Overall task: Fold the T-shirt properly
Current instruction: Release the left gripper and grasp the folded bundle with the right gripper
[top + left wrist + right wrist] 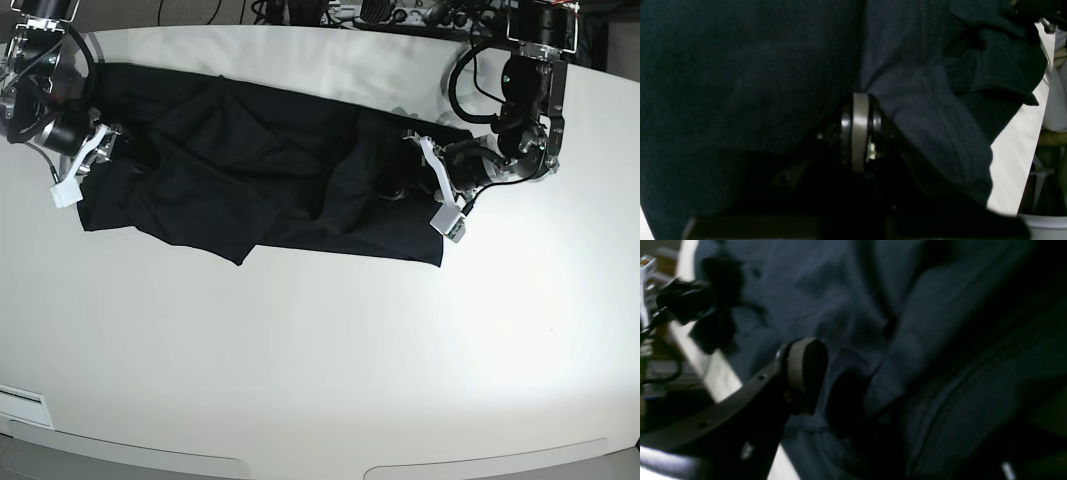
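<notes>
**Fold barely begun: shirt bunched, both ends in reach**

Progress: you have the T-shirt (260,180) lying across the far half of the white table (320,350) as a long dark band, rumpled, with loose ridges through the middle and one flap hanging toward you. No clean fold line shows. Judged from this, nearly all the folding is left: flatten first, then fold.

Right gripper (85,160), at the left of the base view: jaws stand well apart. In its wrist view one grey pad (803,365) rests against the cloth, with fabric lying between the jaws; no pinch shows.

Left gripper (432,170), at the right of the base view: jaws fully closed. Its wrist view shows a hemmed fold of the shirt draped just beside and over the fingertips, apparently nipped there.
</notes>
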